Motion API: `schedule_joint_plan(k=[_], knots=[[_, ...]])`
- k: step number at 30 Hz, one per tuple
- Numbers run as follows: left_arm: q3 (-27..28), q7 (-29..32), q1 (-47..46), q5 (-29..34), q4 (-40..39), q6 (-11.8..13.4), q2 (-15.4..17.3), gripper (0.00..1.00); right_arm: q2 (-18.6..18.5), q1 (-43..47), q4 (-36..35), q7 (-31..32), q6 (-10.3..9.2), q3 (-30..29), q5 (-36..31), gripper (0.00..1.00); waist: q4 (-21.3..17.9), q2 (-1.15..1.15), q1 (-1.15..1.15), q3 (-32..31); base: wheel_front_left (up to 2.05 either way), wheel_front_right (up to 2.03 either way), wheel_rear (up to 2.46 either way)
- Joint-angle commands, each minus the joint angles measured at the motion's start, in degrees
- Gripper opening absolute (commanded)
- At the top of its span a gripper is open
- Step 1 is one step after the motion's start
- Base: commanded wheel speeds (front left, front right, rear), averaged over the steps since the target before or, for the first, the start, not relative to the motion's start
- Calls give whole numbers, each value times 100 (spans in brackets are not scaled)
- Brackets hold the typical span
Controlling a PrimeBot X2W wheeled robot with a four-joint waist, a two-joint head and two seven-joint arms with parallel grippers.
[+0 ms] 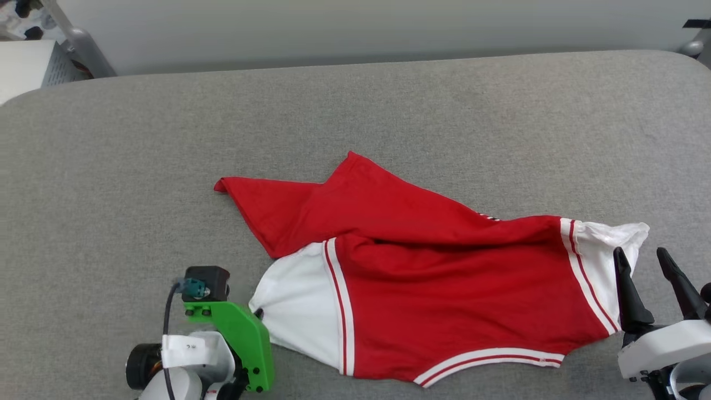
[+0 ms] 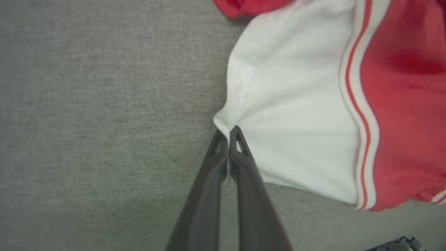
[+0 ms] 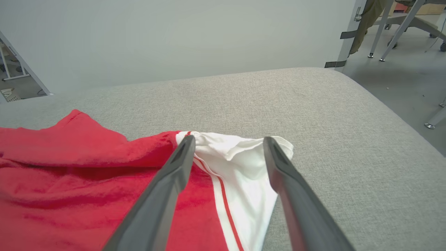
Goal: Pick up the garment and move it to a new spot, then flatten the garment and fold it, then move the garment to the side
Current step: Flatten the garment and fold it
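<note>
1. Surface – a bench (image 1: 166, 139) covered in grey woven fabric, with rounded corners; a plain pale wall (image 1: 361, 28) runs behind it.
2. Room – beyond the garment's far right side, the right wrist view shows a grey floor (image 3: 400, 80) and metal furniture legs (image 3: 386, 35).
3. The garment (image 1: 433, 278) lies crumpled on the bench. It is red with white sleeves and red-and-white striped trim, and a red flap is folded across its upper half.
4. Left gripper (image 2: 228, 134): jaws together, pinched on the outer edge of the garment's white left sleeve (image 2: 289, 115). The cloth puckers at the tips.
5. Right gripper (image 1: 641, 253): jaws apart, one finger over the garment's white right sleeve (image 3: 244, 164), the other past its outer edge. Whether they touch the cloth cannot be told.
6. Obscured – in the head view a green bracket (image 1: 244, 333) beside the garment's left sleeve covers most of the left gripper's fingers.
7. Any chest print is folded under. Only a small black-and-white speck (image 1: 489, 216) shows at the fold, unreadable.
8. The left wrist view cuts off the garment at the top and right edges.
</note>
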Motion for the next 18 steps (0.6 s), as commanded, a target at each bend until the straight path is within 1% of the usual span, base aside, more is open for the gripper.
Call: schedule_joint_plan(k=[1,4,8,12,18], knots=[[111,-105,69,-63,-140,26,56,0,-78,31,11,120,-3,-10,-83,100,139,0,0,-172,0,0,0],[260,-209,127,-107,-423,64,131,0,-217,98,0,425,-3,-7,-174,100,224,0,0,-284,0,0,0],[397,-215,263,-164,-852,134,225,0,-419,178,-35,1001,-3,-19,-271,100,323,0,0,-356,0,0,0],[431,-88,464,-237,-1264,196,283,0,-623,233,-85,1731,-3,-71,-317,100,419,0,0,-359,0,0,0],[398,233,734,-253,-1751,333,400,0,-990,162,-122,3047,-3,-138,-237,100,564,0,0,-214,0,0,0]])
